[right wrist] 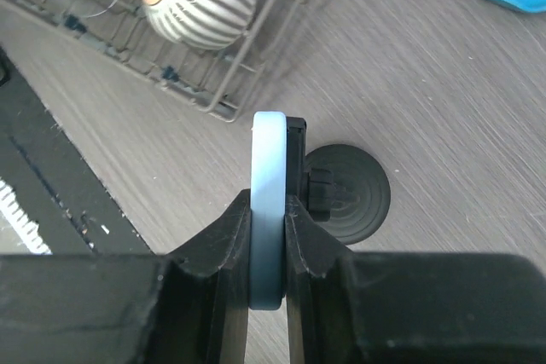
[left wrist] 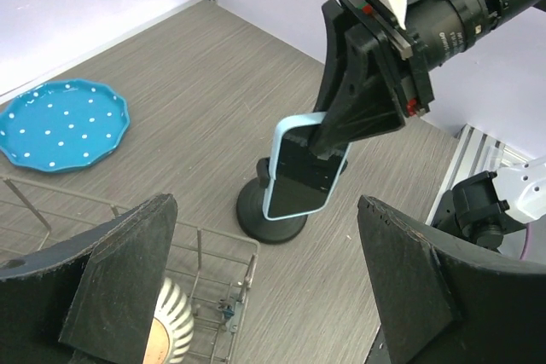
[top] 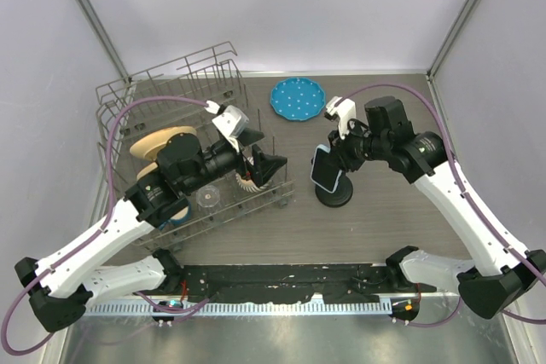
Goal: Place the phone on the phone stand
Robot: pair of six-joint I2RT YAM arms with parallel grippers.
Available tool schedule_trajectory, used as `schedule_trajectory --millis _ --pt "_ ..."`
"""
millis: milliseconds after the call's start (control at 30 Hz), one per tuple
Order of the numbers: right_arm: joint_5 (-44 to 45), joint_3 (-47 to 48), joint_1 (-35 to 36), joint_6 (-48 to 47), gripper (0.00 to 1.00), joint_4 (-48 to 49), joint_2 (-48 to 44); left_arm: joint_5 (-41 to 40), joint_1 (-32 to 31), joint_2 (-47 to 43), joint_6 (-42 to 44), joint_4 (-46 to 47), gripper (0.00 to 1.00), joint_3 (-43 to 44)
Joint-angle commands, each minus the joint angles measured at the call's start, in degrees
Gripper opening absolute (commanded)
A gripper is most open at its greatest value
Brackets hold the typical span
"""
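The phone (top: 324, 168) stands upright over the phone stand (top: 334, 194), a black disc base on the wood table. My right gripper (top: 335, 158) is shut on the phone's upper part. In the right wrist view the light blue phone edge (right wrist: 269, 168) is pinched between the right gripper (right wrist: 268, 210) fingers, and the stand's cradle (right wrist: 314, 187) lies against the phone's back above the base (right wrist: 358, 198). In the left wrist view the phone's black screen (left wrist: 305, 168) faces me, above the base (left wrist: 269, 215). I cannot tell whether it rests in the cradle. My left gripper (top: 269, 168) hangs open over the rack's right end, holding nothing.
A wire dish rack (top: 171, 95) fills the left side, with a tan plate (top: 162, 142), a striped bowl (top: 247, 178) and a clear glass (top: 207, 198) inside. A blue dotted plate (top: 299, 98) lies behind the stand. The rack's corner (left wrist: 243, 253) is below my left fingers (left wrist: 128, 279).
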Motion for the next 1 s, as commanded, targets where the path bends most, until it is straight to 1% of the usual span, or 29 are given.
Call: schedule_trajectory --millis 0,100,133,200,233,267,300,333,367,400,467,500,533,633,667,700,733,833,967 --pt "-7.1 0.6 0.2 -6.6 0.01 -4.2 -2.2 -1.0 -0.8 -0.9 0.9 0.7 0.91 0.2" --pt "-4.9 -0.9 0.4 -6.6 0.04 -3.4 -3.4 -0.9 -1.1 -0.6 0.9 0.7 0.91 0.1" --pt "-3.9 -1.2 0.4 -6.3 0.15 -2.9 -3.8 -1.0 -1.4 -0.6 1.0 0.7 0.91 0.2" --pt "1.2 -1.9 0.4 -5.0 0.31 -2.4 -4.7 -1.1 -1.6 -0.6 1.1 0.6 0.91 0.1" --pt "3.3 -2.1 0.4 -4.3 0.42 -2.1 -5.0 -1.1 -1.7 -0.7 1.0 0.8 0.90 0.0" --pt "6.4 -2.7 0.4 -3.3 0.49 -1.6 -5.7 -1.1 -1.7 -0.7 1.0 0.8 0.90 0.0" --pt "12.4 -3.1 0.3 -0.7 0.54 -0.9 -5.9 -1.1 -1.7 -0.7 1.1 0.8 0.91 0.1" --pt "15.5 -3.4 0.4 0.5 0.60 -0.9 -6.2 -1.1 -1.8 -0.6 1.1 0.7 0.91 0.0" --pt "17.8 -3.7 0.4 2.3 0.62 -0.9 -6.4 -1.3 -1.8 -0.5 1.1 0.8 0.90 -0.1" --pt "22.2 -3.8 0.3 4.0 0.63 -1.0 -6.6 -1.5 -1.9 -0.6 1.3 0.8 0.91 -0.1" --pt "22.9 -3.7 0.4 9.1 0.78 -1.6 -7.1 -1.6 -1.9 -0.4 1.4 0.8 0.91 -0.1" --pt "24.9 -3.5 0.4 10.9 0.78 -1.8 -7.8 -1.7 -2.0 -0.4 1.4 0.8 0.91 -0.2" --pt "25.8 -3.5 0.4 16.0 0.78 -1.6 -8.3 -1.6 -2.1 -0.4 1.4 0.8 0.90 -0.2" --pt "27.9 -2.7 0.4 22.5 0.81 -2.1 -10.1 -1.6 -2.2 -0.1 1.5 0.7 0.90 -0.2" --pt "27.6 -2.3 0.4 26.0 0.81 -2.5 -10.4 -1.7 -2.4 0.0 1.4 0.7 0.90 -0.2" --pt "27.1 -2.3 0.4 27.2 0.81 -3.2 -10.7 -1.7 -2.4 0.1 1.4 0.7 0.90 -0.1" --pt "22.7 -2.3 0.4 28.0 0.81 -3.4 -11.0 -1.4 -2.4 0.1 1.4 0.7 0.90 -0.1" --pt "15.3 -3.7 0.7 28.4 0.82 -3.2 -11.9 -1.6 -2.6 -0.1 1.6 0.7 0.90 -0.2" --pt "15.5 -8.0 0.7 27.0 0.82 -0.4 -14.3 -1.3 -2.6 -0.1 1.6 0.7 0.90 -0.2"
